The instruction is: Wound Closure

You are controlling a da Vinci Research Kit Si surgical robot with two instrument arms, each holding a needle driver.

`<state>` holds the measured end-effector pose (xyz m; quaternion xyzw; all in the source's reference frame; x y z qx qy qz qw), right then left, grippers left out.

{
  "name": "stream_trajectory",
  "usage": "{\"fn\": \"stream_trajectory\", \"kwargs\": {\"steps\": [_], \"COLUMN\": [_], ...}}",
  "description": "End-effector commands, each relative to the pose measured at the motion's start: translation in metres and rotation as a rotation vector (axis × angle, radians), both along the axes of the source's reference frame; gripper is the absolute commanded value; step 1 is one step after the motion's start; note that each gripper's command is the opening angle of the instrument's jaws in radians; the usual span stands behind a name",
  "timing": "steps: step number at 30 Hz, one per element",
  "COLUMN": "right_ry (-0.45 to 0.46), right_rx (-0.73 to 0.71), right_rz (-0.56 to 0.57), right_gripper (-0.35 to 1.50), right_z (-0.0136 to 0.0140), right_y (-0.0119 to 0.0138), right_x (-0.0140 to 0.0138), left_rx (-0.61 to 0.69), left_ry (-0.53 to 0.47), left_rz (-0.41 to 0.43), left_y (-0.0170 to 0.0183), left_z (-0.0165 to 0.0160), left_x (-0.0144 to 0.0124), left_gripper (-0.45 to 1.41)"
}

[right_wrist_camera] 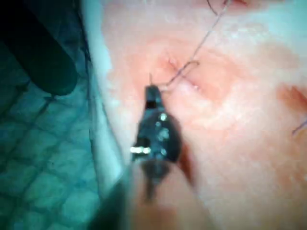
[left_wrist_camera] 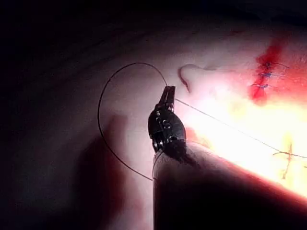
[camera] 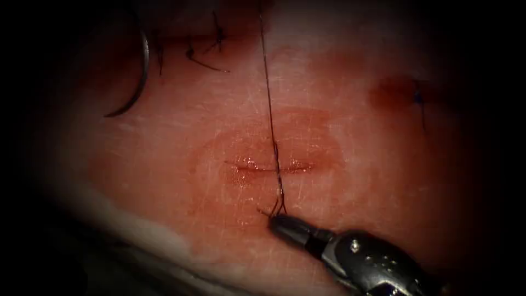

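Your right tool (camera: pixel 272 218) sits just below the cut (camera: pixel 271 166) in the endoscope view. Its jaws are pressed together on the thread (camera: pixel 269 109), right at a short loose end. Your left tool (left_wrist_camera: pixel 168 93) shows in its own wrist view. Its jaws look pressed together too, pinching the same thread where a long line runs off toward the bright tissue (left_wrist_camera: pixel 240 129).

The needle (camera: pixel 137 82) is not in either tool. It lies flat on top of the tissue (camera: pixel 350 142), far up and to the left of the cut, well apart from your right tool. It is not stuck into the tissue.

The thread runs from the top of the endoscope view straight down, crosses the middle of the cut, and ends at your right tool. The cut is short and shiny with red fluid (camera: pixel 246 175) around it. Some older stitches (camera: pixel 205 52) sit near the needle.

This looks like the thread-handling part of the job, since the needle is put aside and both tools hold thread. Whatever you do next, you need a soft, even pull, so the thread does not saw into the wet edges of the cut.
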<state>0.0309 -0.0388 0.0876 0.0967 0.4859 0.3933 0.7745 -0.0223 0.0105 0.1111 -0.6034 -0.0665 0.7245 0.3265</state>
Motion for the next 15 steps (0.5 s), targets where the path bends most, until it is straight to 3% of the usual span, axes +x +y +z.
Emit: {"fn": "stream_trajectory", "kwargs": {"steps": [1, 15], "right_ry": [0.005, 0.042], "right_rx": [0.005, -0.006], "right_rz": [-0.011, -0.065], "right_gripper": [-0.35, -0.35], "right_z": [0.0007, 0.0014], "right_y": [-0.0011, -0.0014], "right_x": [0.0002, 0.0004], "left_rx": [-0.001, -0.031], "left_ry": [0.001, 0.021], "left_rz": [-0.001, -0.008], "left_y": [0.0002, 0.0030], "left_z": [0.0008, 0.0008], "left_x": [-0.0006, -0.0002], "left_gripper": [-0.45, -0.45]}}
